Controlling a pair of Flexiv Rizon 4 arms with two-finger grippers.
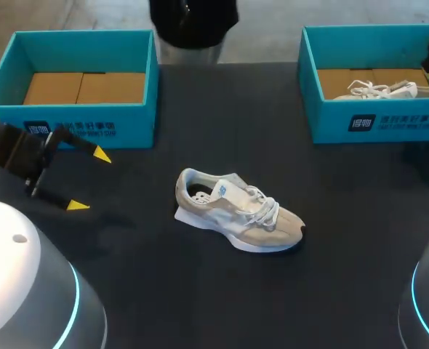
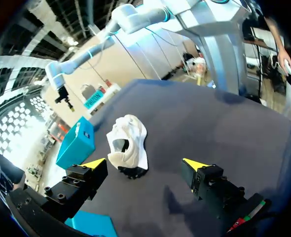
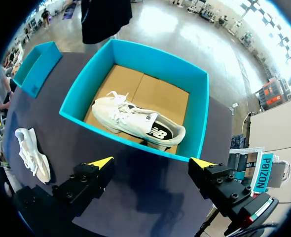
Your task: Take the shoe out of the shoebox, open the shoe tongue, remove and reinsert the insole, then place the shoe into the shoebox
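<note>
- Table [image 1: 222, 109]: dark top carrying two teal boxes at the far side and one shoe near the middle
- Left box [image 1: 127, 131]: holds nothing, its cardboard floor bare; judged the likely place for the final step, which is not yet done
- Right box [image 1: 389, 120]: holds a second shoe [image 1: 385, 89] standing on its sole, untouched as far as can be seen
- Shoe [image 1: 236, 211]: stands upright on its sole on the table, well apart from both boxes and from both grippers, laces crossed over the tongue; the take-out step is therefore judged complete
- Tongue and insole: the tongue looks to lie closed under the laces and no insole lies loose on the table; whether the insole has already been out and back cannot be told, so the stage is either just after take-out or just before the return
- Left gripper [image 1: 89, 180]: fingers wide apart, holding nothing, high over the table beside the left box, the shoe ahead of it
- Right gripper [image 3: 150, 163]: fingers wide apart, holding nothing, above the near wall of the right box
</note>
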